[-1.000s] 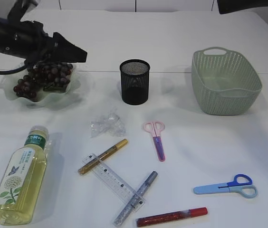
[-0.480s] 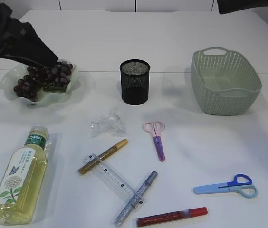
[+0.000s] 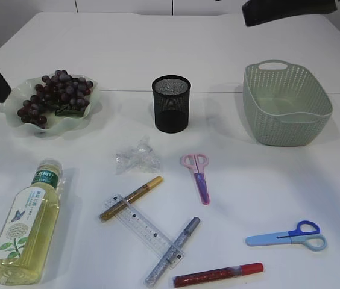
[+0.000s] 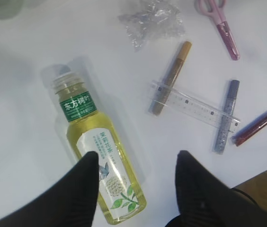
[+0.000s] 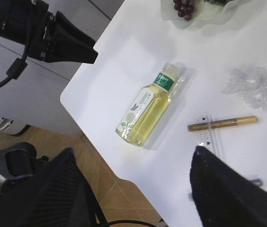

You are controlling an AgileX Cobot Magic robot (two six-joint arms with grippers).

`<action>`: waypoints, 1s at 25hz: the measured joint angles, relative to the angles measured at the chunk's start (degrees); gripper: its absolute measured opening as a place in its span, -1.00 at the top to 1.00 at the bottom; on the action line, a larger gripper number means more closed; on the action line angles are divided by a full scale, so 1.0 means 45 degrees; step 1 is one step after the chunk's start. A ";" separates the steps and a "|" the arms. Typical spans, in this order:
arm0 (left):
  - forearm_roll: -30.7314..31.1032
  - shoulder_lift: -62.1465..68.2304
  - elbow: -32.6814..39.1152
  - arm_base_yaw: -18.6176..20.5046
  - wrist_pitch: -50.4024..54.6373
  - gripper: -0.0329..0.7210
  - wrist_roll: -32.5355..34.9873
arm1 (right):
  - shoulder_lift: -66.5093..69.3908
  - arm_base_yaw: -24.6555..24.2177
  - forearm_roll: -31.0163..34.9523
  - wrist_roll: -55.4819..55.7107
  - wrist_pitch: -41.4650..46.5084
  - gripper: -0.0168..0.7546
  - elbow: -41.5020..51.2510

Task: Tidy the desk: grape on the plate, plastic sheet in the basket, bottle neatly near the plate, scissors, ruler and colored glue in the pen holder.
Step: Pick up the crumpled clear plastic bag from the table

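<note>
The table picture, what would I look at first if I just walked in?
Probably the dark purple grapes heaped on the wavy green plate at the back left. Next, the big bottle of yellow drink lying on its side at the front left, and the green basket at the back right.

My table (image 3: pixel 266 180) looked smooth, matt white. The pen holder (image 3: pixel 171 103) was black metal mesh, the basket (image 3: pixel 286 105) matt perforated plastic, the plastic sheet (image 3: pixel 136 158) crinkled and glossy, the bottle (image 3: pixel 24 226) clear glossy plastic.
</note>
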 joint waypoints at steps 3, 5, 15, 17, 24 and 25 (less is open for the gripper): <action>0.0707 -0.0458 0.0000 0.0000 0.0038 -0.10 -0.0713 | 0.0000 0.0386 0.0000 0.0000 0.0000 -0.53 0.0000; 0.1284 -0.0874 0.0182 0.0000 0.0058 -0.10 -0.1195 | 0.0000 0.0506 0.0000 0.0000 0.0000 -0.53 0.0000; 0.1981 -0.3313 0.1974 0.0000 0.0213 -0.10 -0.2136 | 0.0000 0.0559 0.0000 0.0000 0.0000 -0.53 0.0000; 0.1981 -0.3813 0.2120 0.0000 0.0234 -0.10 -0.2235 | 0.0049 0.0559 0.0000 -0.0285 0.0000 -0.53 0.0000; 0.1981 -0.5907 0.2320 0.0000 0.0272 -0.10 -0.2732 | 0.1280 0.1651 -0.0905 -0.0579 -0.0068 -0.53 -0.0030; 0.1981 -0.6167 0.2320 0.0000 0.0293 -0.10 -0.2759 | 0.1517 0.1920 -0.1209 -0.0518 -0.0228 -0.53 -0.0055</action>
